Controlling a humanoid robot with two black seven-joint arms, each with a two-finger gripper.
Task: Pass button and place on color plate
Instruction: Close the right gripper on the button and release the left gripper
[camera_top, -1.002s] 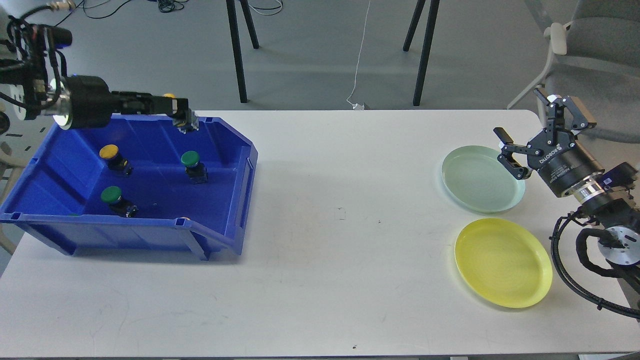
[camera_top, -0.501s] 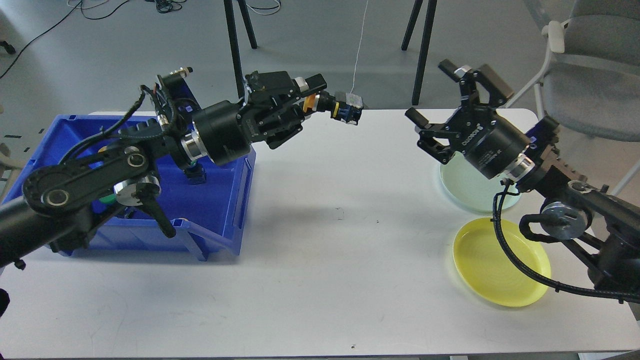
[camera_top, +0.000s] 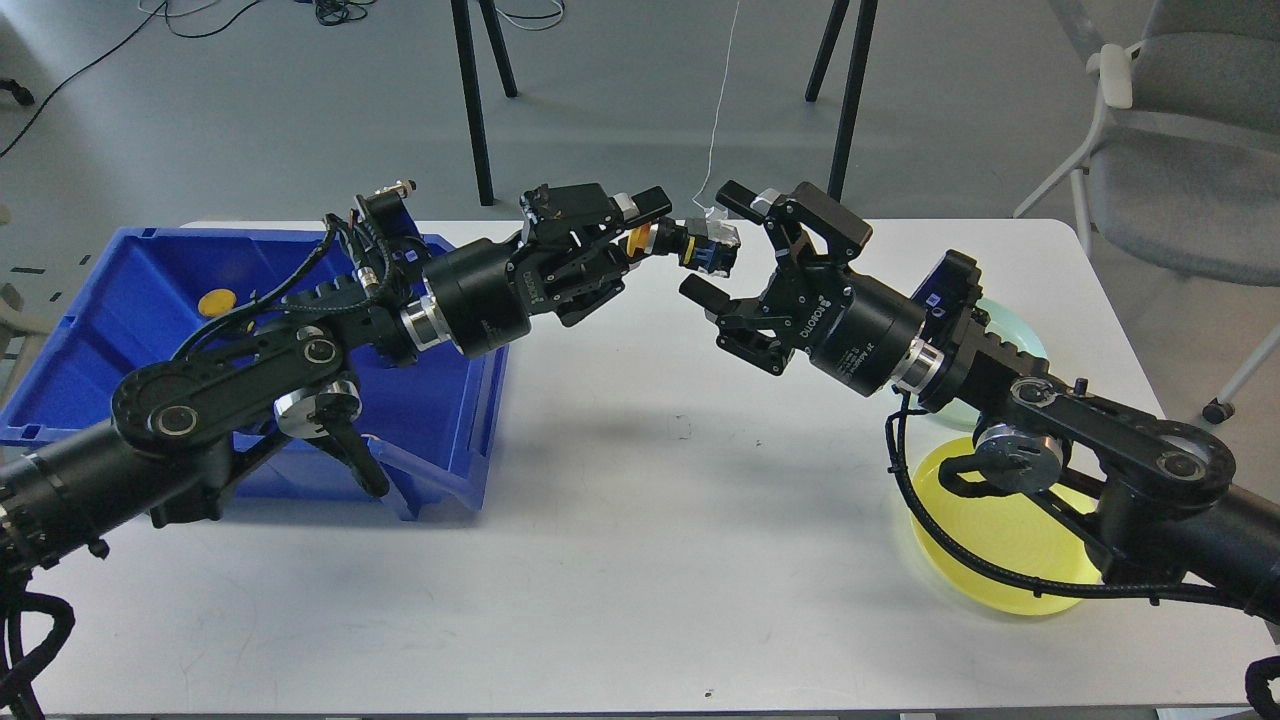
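Observation:
My left gripper is shut on a yellow-capped button and holds it in the air above the table's middle, body end pointing right. My right gripper is open, its fingers standing above and below the button's dark body without closing on it. The yellow plate lies at the right front, partly hidden by my right arm. The pale green plate shows only as a sliver behind that arm.
A blue bin stands at the left with a yellow button showing inside; my left arm hides most of its contents. A grey chair stands past the table's right end. Black stand legs rise behind the table.
My left gripper carried the yellow button right to mid-table. My right arm swung left from the plates until its open fingers stand around the button.

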